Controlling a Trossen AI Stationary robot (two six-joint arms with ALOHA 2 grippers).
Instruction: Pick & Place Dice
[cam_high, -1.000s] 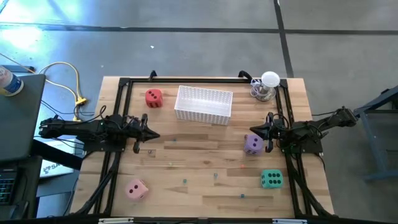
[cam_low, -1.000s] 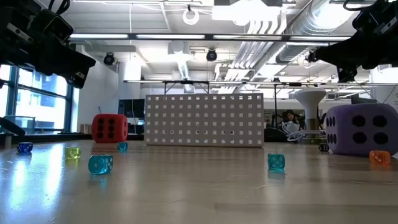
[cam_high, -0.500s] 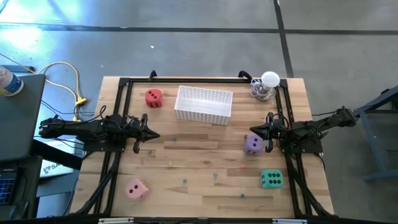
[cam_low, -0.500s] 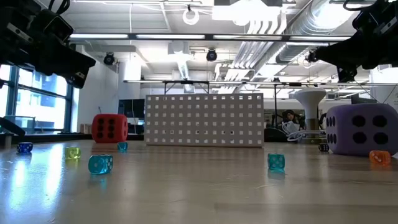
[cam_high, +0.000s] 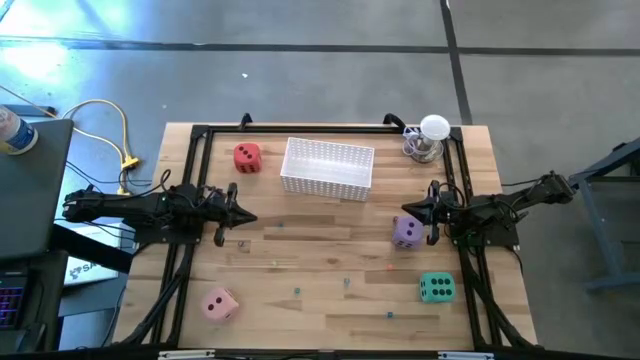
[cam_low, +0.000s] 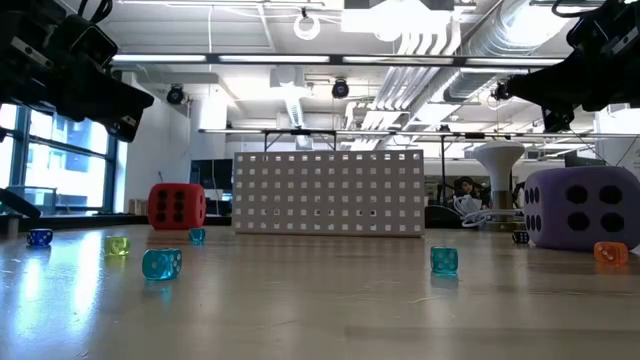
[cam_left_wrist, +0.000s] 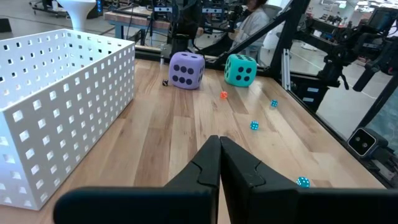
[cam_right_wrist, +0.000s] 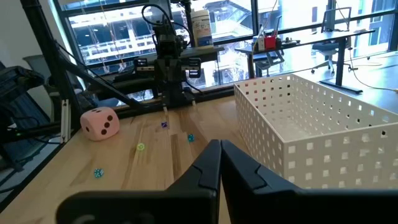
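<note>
Each die rests flat on the wooden table. The red die (cam_high: 247, 156) is at the far left beside the white basket (cam_high: 328, 167). The purple die (cam_high: 406, 231) lies just below my right gripper (cam_high: 404, 209), which is shut at the table's right side. The green die (cam_high: 436, 288) is near the right front, the pink die (cam_high: 220, 304) near the left front. My left gripper (cam_high: 253, 219) is shut at the table's left side, above the table and away from every die. In the left wrist view its fingers (cam_left_wrist: 219, 144) point toward the purple die (cam_left_wrist: 186, 69) and green die (cam_left_wrist: 240, 68).
Several tiny coloured dice (cam_low: 161, 263) lie scattered over the table's middle and front. A glass object with a white top (cam_high: 430, 138) stands at the far right corner. A black frame (cam_high: 200, 140) runs around the table's edges. A person sits beyond the table (cam_left_wrist: 249, 25).
</note>
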